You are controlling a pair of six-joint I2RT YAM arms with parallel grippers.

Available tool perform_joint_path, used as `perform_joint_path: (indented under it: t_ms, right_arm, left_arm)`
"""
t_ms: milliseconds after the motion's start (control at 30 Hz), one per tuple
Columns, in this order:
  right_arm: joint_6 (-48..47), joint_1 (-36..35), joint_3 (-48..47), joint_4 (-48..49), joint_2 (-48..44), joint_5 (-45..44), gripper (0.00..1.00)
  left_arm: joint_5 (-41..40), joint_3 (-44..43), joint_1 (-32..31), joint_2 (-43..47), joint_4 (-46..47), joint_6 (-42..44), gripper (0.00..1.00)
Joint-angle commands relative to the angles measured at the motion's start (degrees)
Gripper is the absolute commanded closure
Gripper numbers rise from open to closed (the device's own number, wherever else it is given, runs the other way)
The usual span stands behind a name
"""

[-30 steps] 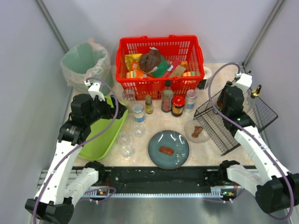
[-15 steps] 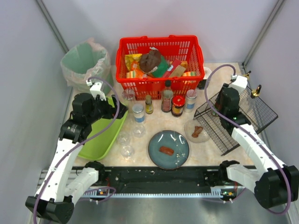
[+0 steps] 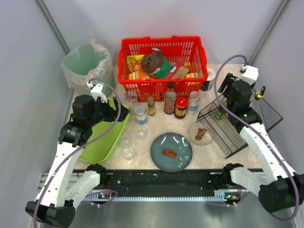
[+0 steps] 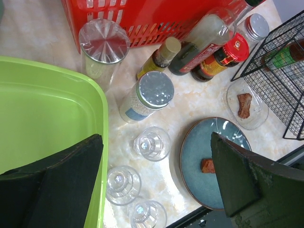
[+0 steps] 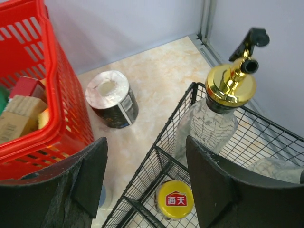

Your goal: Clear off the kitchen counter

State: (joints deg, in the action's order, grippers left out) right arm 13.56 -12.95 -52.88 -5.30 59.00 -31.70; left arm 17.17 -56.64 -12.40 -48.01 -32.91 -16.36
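Upward my right gripper (image 5: pixel 145 164) is pulling, fingers spread and empty, leaving the yellow-capped bottle (image 5: pixel 174 206) in the wire rack (image 5: pixel 168 124). Left gripper (image 4: pixel 154 161) is hanging wide. Next I am likely closing my right gripper above the wire rack.

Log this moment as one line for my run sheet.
left gripper open, empty, above green tray edge | right gripper open, above wire rack | yellow-capped bottle inside rack | kitchen counter not yet cleared

Plain pale grey walls (image 3: pixel 228 19) close in the far, left and right edges of the tabletop (image 3: pixel 204 154); slim metal struts (image 3: pixel 53 26) slant up past both far corners; a brushed grey metal sheet (image 3: pixel 156 213) lies below the near edge; the light is even, the shadows soft.
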Motion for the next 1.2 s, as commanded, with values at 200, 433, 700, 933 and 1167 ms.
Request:
perform_joint_path:
  t_ms: [200,433,700,933,1167]
  right_arm:
    - [-0.9,0.6,-15.7,-16.7,-2.6,20.2,0.3]
    - [-0.6,-1.9,-21.5,-26.7,2.2,41.6,0.32]
    - [-4.3,-26.0,-16.0,-21.0,4.6,26.9,0.3]
    - [-0.2,-28.9,-8.5,-3.4,5.7,21.4,0.26]
    - [-5.6,-29.1,-12.1,3.3,14.8,21.9,0.18]
  left_arm:
    - [1.0,-4.9,0.4,3.7,-3.6,2.2,0.02]
    - [8.3,-6.0,0.4,4.9,-5.4,5.5,0.02]
    - [21.6,-2.6,-0.1,1.9,4.9,3.6,0.02]
    - [14.0,-3.3,-5.5,-8.0,20.9,2.8,0.02]
    - [6.1,-1.6,-9.0,-10.4,31.3,8.1,0.01]
